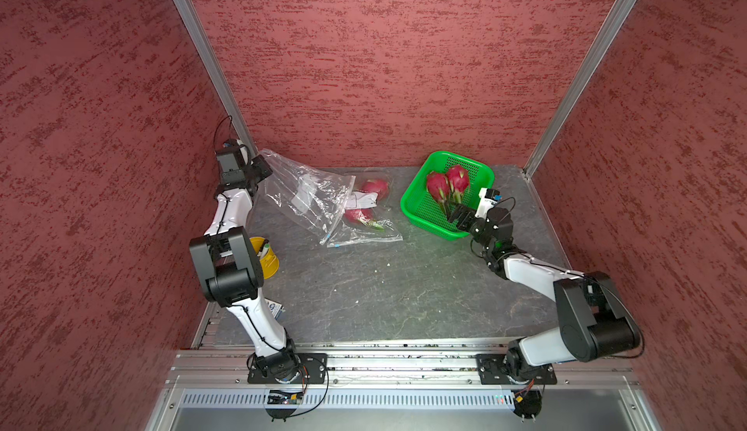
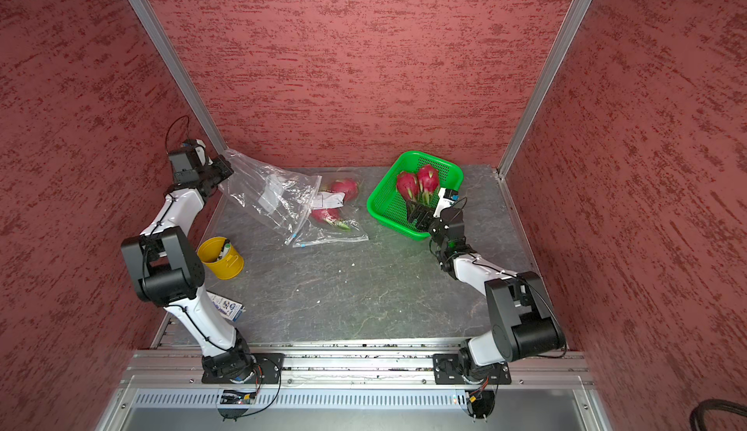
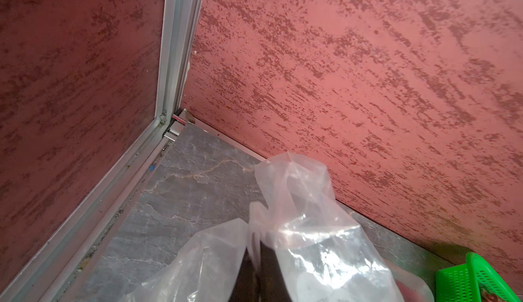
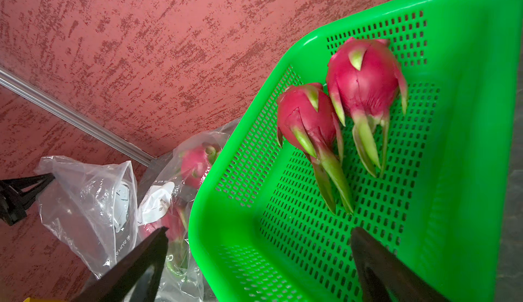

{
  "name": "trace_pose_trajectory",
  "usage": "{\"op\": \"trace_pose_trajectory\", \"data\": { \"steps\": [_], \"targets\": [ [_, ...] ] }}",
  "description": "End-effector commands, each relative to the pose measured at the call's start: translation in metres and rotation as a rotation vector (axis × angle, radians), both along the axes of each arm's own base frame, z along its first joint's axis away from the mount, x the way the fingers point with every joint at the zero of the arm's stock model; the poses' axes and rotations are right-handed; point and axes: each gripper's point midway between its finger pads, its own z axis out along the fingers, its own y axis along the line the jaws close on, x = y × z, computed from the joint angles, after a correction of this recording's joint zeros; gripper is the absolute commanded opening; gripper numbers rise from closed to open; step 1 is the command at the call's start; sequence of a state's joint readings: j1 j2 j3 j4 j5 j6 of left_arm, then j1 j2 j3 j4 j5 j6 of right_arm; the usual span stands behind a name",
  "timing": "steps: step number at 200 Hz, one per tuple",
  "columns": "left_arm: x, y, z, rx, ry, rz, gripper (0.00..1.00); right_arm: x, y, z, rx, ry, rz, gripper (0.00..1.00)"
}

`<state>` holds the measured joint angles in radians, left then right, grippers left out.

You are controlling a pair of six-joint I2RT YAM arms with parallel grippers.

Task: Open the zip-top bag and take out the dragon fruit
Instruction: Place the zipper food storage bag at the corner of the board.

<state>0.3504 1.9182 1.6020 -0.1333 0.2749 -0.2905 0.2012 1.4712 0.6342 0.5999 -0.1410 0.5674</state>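
1. Right wrist view: the right pincer point(image 4: 259, 231) is spread wide with nothing between its fingers, hovering at the near rim of the green basket point(image 4: 203, 246).
2. Two dragon fruit point(image 4: 308, 116) point(image 4: 365, 79) lie side by side in the basket, touching, with their leafy tips toward that pincer.
3. In both top views, the left pincer point(image 1: 264, 166) is clenched on a corner of the clear zip-top bag point(image 1: 299, 194), holding it up near the back left corner. The bag's other end droops to the surface point(image 1: 384, 287).
4. Two more dragon fruit point(image 1: 374, 186) point(image 1: 357, 214) lie under clear plastic on the surface, between the raised bag and the basket. I cannot tell whether that plastic is the same bag.
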Motion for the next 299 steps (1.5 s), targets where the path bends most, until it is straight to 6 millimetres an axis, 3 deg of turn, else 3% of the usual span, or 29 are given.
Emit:
{"op": "trace_pose_trajectory", "data": {
  "steps": [1, 8, 15, 33, 54, 61, 66, 68, 119, 182, 210, 252, 299],
  "targets": [
    [0.006, 0.012, -0.021, 0.067, 0.082, -0.010, 0.00, 0.000, -0.002, 0.004, -0.016, -0.033, -0.016, 0.99],
    [0.010, 0.014, -0.025, 0.069, 0.091, -0.015, 0.01, 0.001, -0.002, 0.003, -0.012, -0.030, -0.017, 0.99],
    [0.014, 0.014, -0.027, 0.068, 0.094, -0.024, 0.10, 0.003, 0.000, 0.003, -0.007, -0.028, -0.012, 0.99],
    [0.022, 0.015, -0.028, 0.064, 0.091, -0.032, 0.22, 0.006, 0.010, 0.003, 0.016, -0.012, 0.017, 0.99],
    [0.025, 0.021, -0.018, 0.041, 0.077, 0.015, 0.58, 0.003, 0.033, -0.004, 0.044, 0.018, 0.106, 0.99],
    [0.025, 0.022, -0.012, 0.037, 0.069, 0.032, 0.78, 0.000, 0.041, -0.004, 0.048, 0.014, 0.140, 0.99],
    [0.025, 0.023, -0.008, 0.036, 0.064, 0.041, 0.97, -0.002, 0.046, -0.005, 0.051, 0.011, 0.157, 0.99],
    [0.024, 0.023, -0.006, 0.037, 0.061, 0.041, 1.00, -0.003, 0.047, -0.005, 0.052, 0.009, 0.162, 0.99],
    [-0.002, 0.007, 0.036, 0.007, -0.041, 0.095, 1.00, -0.038, 0.099, -0.001, 0.101, -0.032, 0.324, 0.97],
    [-0.040, -0.043, 0.031, -0.341, -0.151, 0.061, 1.00, -0.062, 0.168, -0.027, 0.153, 0.005, 0.472, 0.94],
    [-0.056, -0.065, 0.031, -0.402, -0.160, 0.033, 1.00, -0.058, 0.185, -0.041, 0.184, 0.023, 0.482, 0.94],
    [-0.068, -0.085, 0.013, -0.603, -0.184, -0.064, 1.00, -0.038, 0.200, -0.060, 0.182, 0.039, 0.463, 0.94],
    [-0.090, -0.126, 0.009, -0.452, -0.145, -0.156, 1.00, -0.013, 0.215, -0.077, 0.164, 0.049, 0.439, 0.93]
  ]
}}
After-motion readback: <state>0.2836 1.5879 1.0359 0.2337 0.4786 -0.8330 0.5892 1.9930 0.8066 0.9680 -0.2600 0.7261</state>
